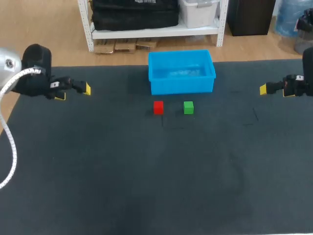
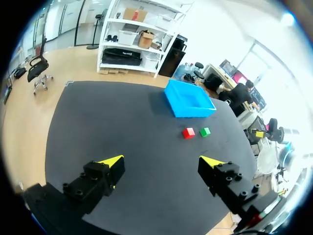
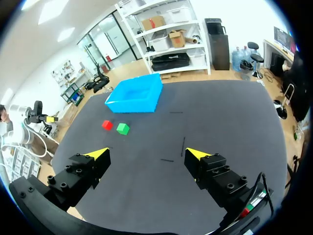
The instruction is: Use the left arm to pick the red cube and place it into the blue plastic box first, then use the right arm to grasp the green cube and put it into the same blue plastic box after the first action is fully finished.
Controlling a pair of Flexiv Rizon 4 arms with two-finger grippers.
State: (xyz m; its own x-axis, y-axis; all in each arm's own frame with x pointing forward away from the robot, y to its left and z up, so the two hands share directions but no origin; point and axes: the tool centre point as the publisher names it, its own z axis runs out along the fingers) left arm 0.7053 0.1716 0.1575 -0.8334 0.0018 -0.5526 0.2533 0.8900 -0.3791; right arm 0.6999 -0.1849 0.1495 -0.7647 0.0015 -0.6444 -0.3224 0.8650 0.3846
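I have both arms parked wide. My left gripper (image 1: 73, 92) hangs over the left edge of the tabletop (image 1: 146, 171) with its fingers spread and nothing between them. My right gripper (image 1: 274, 90) hangs at the right edge, just as spread and empty. The red cube (image 1: 158, 107) sits toward the middle of the far edge, just in front of the blue plastic box (image 1: 183, 85), with the green cube (image 1: 189, 107) near it on the right-edge side. That gap worries me most: if I come down with one finger on that side, I could nudge the green cube away or catch both. With the fingers turned the other way, one could strike the box's near wall. A low carry could clip the rim and drop the cube outside. Starting the right arm early would risk the two arms meeting over the box. The room is generous otherwise, with bare tabletop from the left edge to the red cube and across the whole near half.
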